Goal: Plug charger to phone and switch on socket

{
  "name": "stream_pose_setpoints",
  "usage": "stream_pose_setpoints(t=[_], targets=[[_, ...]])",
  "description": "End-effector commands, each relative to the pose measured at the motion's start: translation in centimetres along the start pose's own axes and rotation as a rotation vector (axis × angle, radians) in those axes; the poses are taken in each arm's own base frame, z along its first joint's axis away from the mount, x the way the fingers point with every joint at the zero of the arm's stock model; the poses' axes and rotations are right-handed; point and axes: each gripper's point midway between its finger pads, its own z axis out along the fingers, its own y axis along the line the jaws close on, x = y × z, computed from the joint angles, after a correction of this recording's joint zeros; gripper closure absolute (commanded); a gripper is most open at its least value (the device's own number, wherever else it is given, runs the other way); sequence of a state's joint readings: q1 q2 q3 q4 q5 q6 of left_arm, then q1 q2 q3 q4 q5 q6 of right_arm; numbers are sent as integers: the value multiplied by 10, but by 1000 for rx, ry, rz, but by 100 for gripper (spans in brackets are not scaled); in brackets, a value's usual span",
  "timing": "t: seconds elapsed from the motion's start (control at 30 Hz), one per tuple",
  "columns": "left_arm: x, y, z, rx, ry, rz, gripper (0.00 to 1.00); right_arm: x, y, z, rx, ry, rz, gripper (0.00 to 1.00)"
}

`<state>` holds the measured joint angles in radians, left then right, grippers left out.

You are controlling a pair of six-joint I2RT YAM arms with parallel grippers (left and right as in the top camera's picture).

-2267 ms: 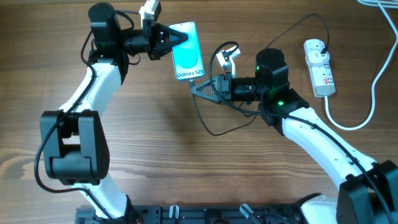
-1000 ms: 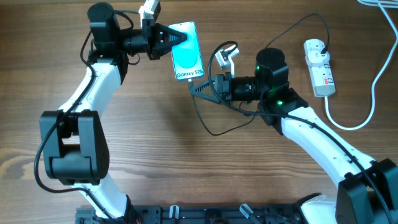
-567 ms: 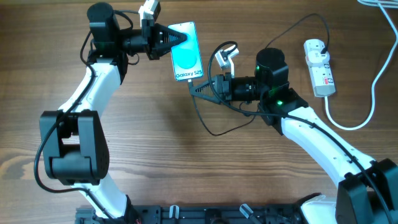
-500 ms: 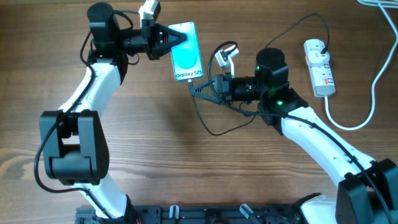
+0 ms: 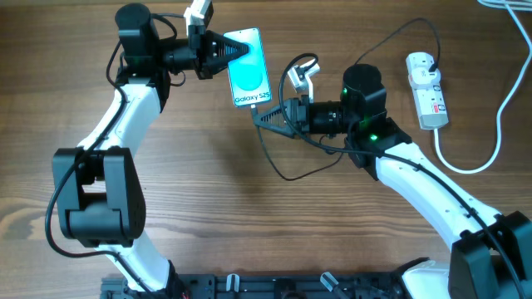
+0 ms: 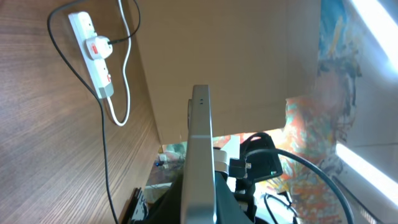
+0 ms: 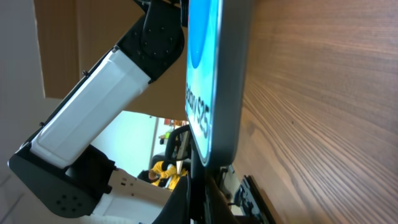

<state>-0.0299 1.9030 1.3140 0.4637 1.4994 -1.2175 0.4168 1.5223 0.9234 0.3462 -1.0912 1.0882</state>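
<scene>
Wood-grain table [image 5: 208,208], two arms reaching toward its far centre. Phone [image 5: 251,71] sits at far centre, teal screen facing up with the "Galaxy S25" text at its near end. Left gripper [image 5: 237,51] is clamped on the phone's left long edge. The left wrist view shows the phone [image 6: 200,155] edge-on between the fingers. Right gripper [image 5: 259,118] is closed tight on the charger [image 5: 287,176] near its tip. It points left at the middle of the phone's bottom edge. In the right wrist view the phone [image 7: 217,74] is at top centre with its screen partly visible and a thin dark piece meets its bottom edge. Cannot tell whether the connector is seated. Charger cable loops toward the near side under the right arm, then runs far and right to a plug in the socket [image 5: 426,91]. Socket lies at far right, well apart from the phone. Its thick white cord [image 5: 496,124] curves along the right edge. Switch position too small to read.
</scene>
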Motion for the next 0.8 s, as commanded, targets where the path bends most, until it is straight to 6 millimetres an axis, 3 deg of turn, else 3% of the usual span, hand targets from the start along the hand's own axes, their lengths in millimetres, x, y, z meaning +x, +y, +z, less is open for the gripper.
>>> stream_pose_setpoints(t=[0.0,0.2,0.4,0.77], targets=[[11,-10,3,21,69,33,96,-25,-1,-1,24,-112,-37,96],[11,-10,3,20,68,33,96,-31,-4,-2,43,-149,-34,96],[-8,-7,-4,-6,-36,48,96,-9,-2,0,9,-28,-33,96],[-17,-8,-8,-14,-83,40,96,2,1,0,-14,30,-33,96]])
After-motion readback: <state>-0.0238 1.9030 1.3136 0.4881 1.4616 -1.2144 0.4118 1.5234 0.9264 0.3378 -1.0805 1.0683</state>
